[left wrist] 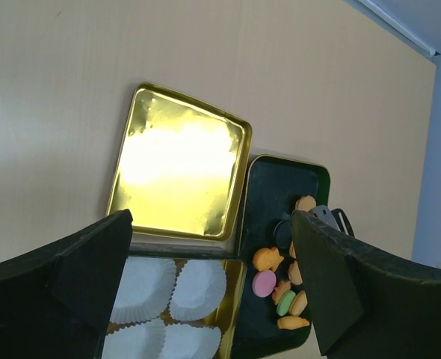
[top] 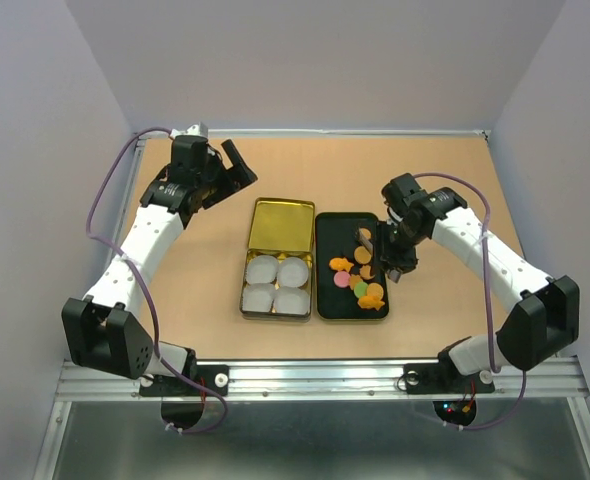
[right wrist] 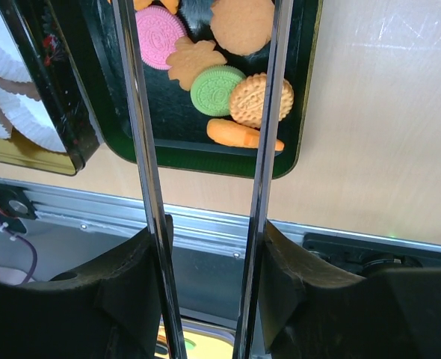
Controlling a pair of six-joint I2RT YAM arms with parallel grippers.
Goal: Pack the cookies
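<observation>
The cookies (top: 361, 278) lie in a heap in the black oblong tray (top: 327, 300): round orange-brown, pink, green and orange fish-shaped ones. They also show in the left wrist view (left wrist: 280, 288) and the right wrist view (right wrist: 217, 90). My right gripper (top: 396, 259) is shut on a pair of metal tongs (right wrist: 143, 149), whose open arms reach over the tray's cookies; their tips are cut off in the right wrist view. My left gripper (top: 235, 167) is open and empty, raised at the back left, away from the tray.
An open gold tin (top: 275, 225) stands left of the tray, its lid (left wrist: 179, 168) laid back. Its base holds several white pleated paper cups (top: 276, 285), also in the left wrist view (left wrist: 168, 292). A metal rail (top: 315, 380) runs along the near edge.
</observation>
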